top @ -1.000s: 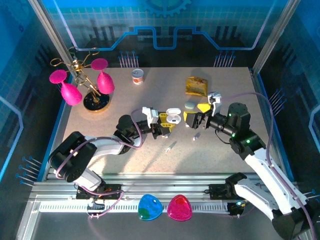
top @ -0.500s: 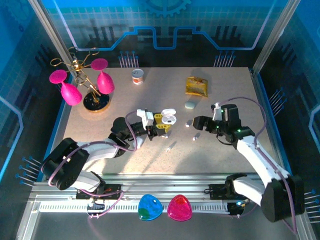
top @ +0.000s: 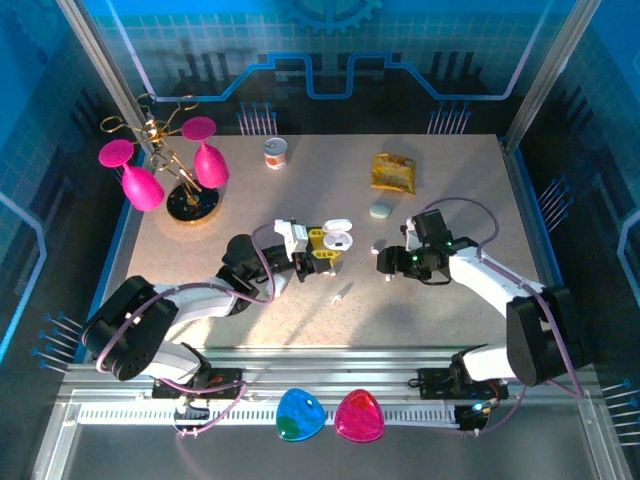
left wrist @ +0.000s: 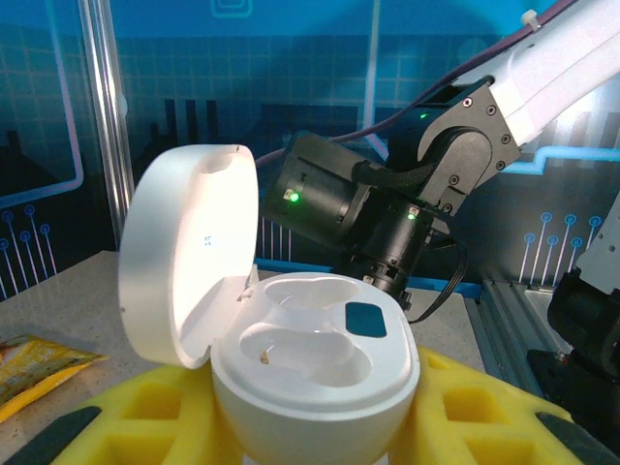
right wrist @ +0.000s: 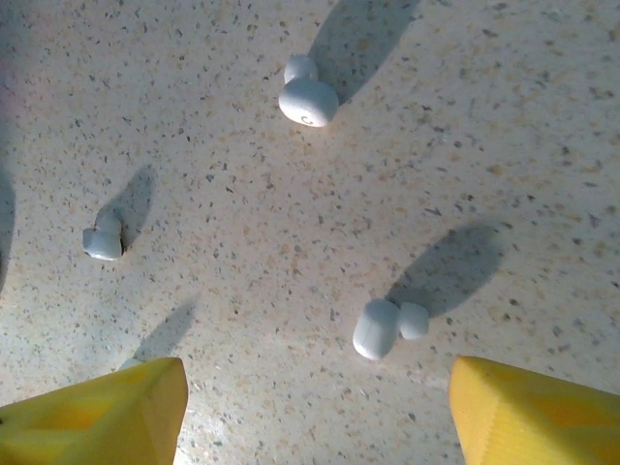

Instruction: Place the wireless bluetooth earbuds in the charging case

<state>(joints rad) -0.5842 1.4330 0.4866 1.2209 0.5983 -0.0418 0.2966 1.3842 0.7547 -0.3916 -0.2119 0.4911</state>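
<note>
Well beyond charging case [top: 341,237]: yellow packet [top: 393,172], cup [top: 275,153], goblets [top: 143,185].

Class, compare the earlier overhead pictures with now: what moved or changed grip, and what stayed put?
The right gripper has swung inward and dropped low over the loose earbuds. Its open fingers hover just short of one earbud, not touching it. The left gripper shifted only slightly and still holds the open charging case. Nothing else moved.

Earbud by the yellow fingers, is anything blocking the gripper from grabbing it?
Nothing visible does. The earbud lies on bare table just ahead of the right gripper, whose fingers stand open; two other earbuds lie farther off.
</note>
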